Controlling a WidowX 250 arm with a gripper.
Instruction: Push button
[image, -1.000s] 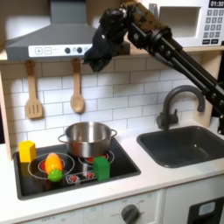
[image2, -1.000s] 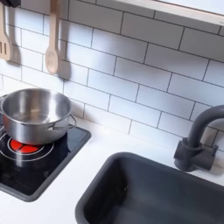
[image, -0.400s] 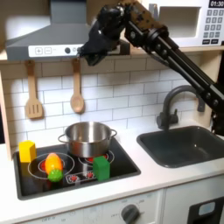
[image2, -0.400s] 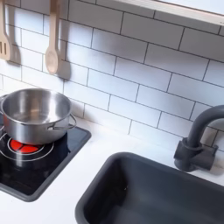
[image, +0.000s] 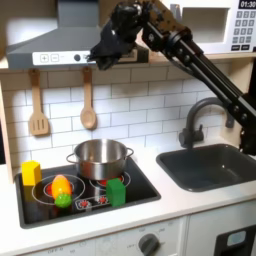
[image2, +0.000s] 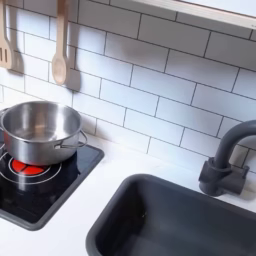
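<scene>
I have the hand (image: 104, 52) raised in the air in front of the range hood (image: 50, 45), not at the row of buttons (image: 75, 57) on its front edge. I cannot tell whether its jaws are wide or narrow.

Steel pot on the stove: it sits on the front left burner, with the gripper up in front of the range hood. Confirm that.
Not quite. In the first exterior view the steel pot sits on the back right burner, not the front left. The gripper is indeed in front of the range hood.
</scene>
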